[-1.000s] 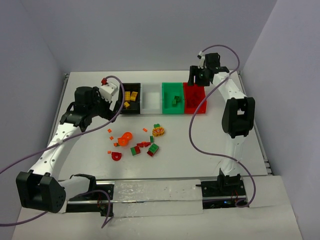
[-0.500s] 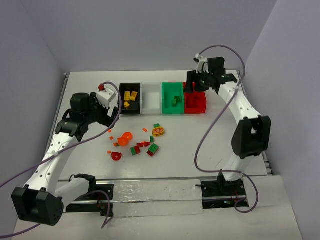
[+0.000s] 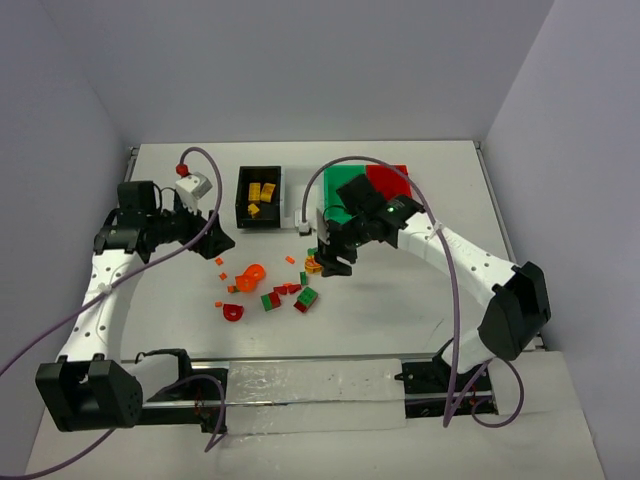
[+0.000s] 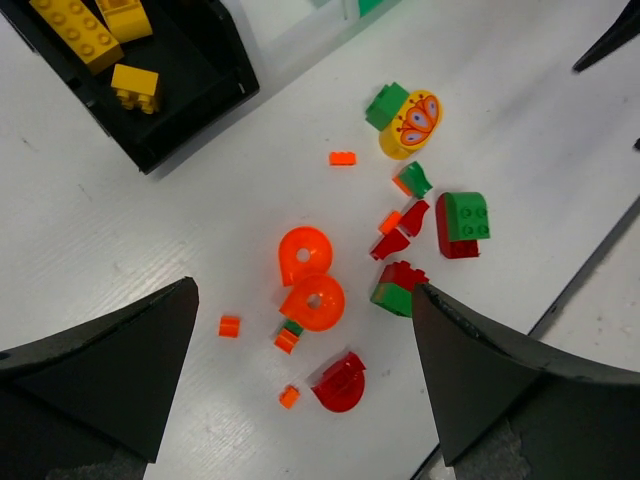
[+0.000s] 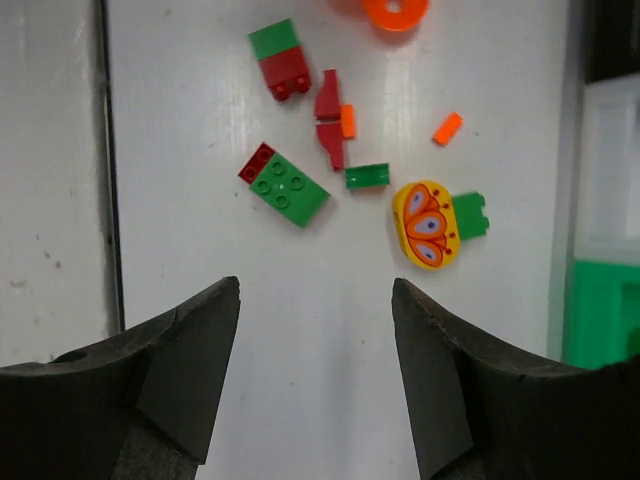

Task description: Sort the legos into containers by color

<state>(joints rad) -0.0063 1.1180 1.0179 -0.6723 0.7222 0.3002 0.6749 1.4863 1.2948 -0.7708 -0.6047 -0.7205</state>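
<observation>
Loose legos lie mid-table: orange round pieces (image 3: 250,275), a red half-round (image 3: 233,312), red and green bricks (image 3: 303,297) and a yellow butterfly piece (image 3: 316,262). My left gripper (image 3: 215,236) is open and empty, left of the pile. In its wrist view (image 4: 303,290) the orange rounds (image 4: 312,300) lie between its jaws, far below. My right gripper (image 3: 333,258) is open and empty above the pile's right side. Its wrist view (image 5: 315,285) shows the butterfly piece (image 5: 428,224) and a green brick (image 5: 288,188) ahead. The black bin (image 3: 241,200) holds yellow bricks (image 3: 260,190).
The green bin (image 3: 343,190) and red bin (image 3: 390,178) stand at the back, partly behind my right arm. The white bin (image 3: 299,216) is mostly in view left of it. Cables loop over both arms. A metal rail runs along the near edge.
My right arm swung from the red bin at the back right down and left over the loose pile. My left gripper turned a little beside the black bin.
</observation>
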